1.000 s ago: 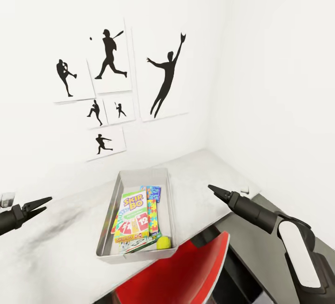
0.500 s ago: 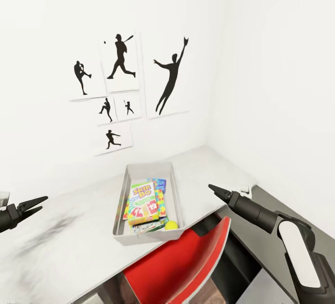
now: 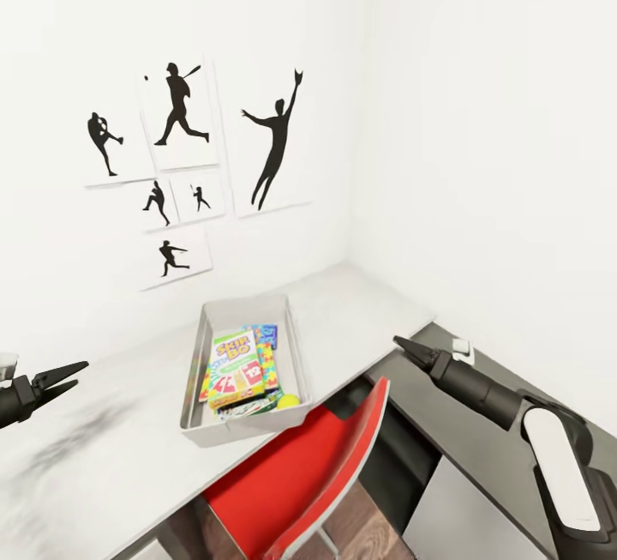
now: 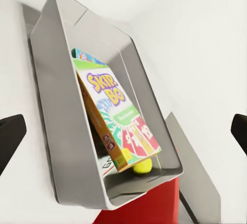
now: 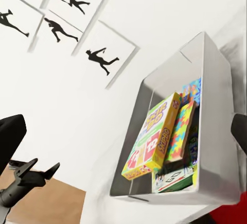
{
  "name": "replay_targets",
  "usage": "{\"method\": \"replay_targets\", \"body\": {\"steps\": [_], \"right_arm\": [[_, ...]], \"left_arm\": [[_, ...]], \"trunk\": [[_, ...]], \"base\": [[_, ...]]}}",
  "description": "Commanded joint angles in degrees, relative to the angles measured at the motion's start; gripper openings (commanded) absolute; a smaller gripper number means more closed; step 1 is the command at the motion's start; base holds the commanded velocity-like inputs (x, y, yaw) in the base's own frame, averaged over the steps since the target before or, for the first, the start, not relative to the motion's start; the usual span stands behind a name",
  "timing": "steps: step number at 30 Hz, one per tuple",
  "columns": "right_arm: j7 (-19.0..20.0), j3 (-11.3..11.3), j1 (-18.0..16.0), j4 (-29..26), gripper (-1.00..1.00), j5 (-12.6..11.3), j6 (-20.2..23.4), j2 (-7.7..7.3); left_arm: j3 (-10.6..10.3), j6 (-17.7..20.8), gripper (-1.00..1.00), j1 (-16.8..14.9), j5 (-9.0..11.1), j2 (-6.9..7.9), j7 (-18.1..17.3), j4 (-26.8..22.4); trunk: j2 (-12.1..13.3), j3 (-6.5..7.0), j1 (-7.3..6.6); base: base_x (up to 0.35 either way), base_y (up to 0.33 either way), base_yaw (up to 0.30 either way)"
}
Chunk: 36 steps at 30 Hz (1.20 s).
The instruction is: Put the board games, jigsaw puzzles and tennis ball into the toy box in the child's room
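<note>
1. Since half a second ago the whole head view has shifted, so the camera moved; both arms hang much as before.
2. Plain grey toy box [image 3: 195,371] sits on the pale grey table [image 3: 360,320], holding the white-green board game [image 3: 235,363], multicolour jigsaw puzzle [image 3: 268,364] and yellow-green tennis ball [image 3: 289,401].
3. Left gripper [image 3: 70,376] is released and empty; right gripper [image 3: 399,342] looks open, empty.
4. Risk: the red chair [image 3: 308,474] below could snag a swinging arm.
5. Readable: "SKIP BO".

Lower board games [image 3: 248,406] and jigsaw puzzles [image 3: 267,364] mostly hidden beneath the Skip-Bo box [image 3: 233,369].
</note>
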Motion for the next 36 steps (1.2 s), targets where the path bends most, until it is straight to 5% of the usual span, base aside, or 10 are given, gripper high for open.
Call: {"method": "replay_targets", "body": {"steps": [1,24,36], "right_arm": [[0.35,-0.09,-0.08,0.0,1.0,0.23,0.3,0.01],[3.1,-1.73,-0.08,0.05,1.0,0.22,0.04,0.15],[3.15,-1.73,-0.17,0.26,1.0,0.24,-0.12,0.27]], "left_arm": [[0.11,0.58,1.0,-0.07,-0.59,0.0,-0.53,-0.06],[0.25,0.54,1.0,-0.07,-0.53,0.1,-0.53,-0.19],[0.21,0.53,1.0,0.01,-0.53,0.43,-0.53,-0.24]], "trunk": [[-0.13,-0.13,0.02],[-0.13,-0.13,0.02],[-0.13,-0.13,0.02]], "base": [[-0.118,0.0,-0.277],[-0.154,0.209,-0.275],[-0.264,0.14,-0.042]]}}
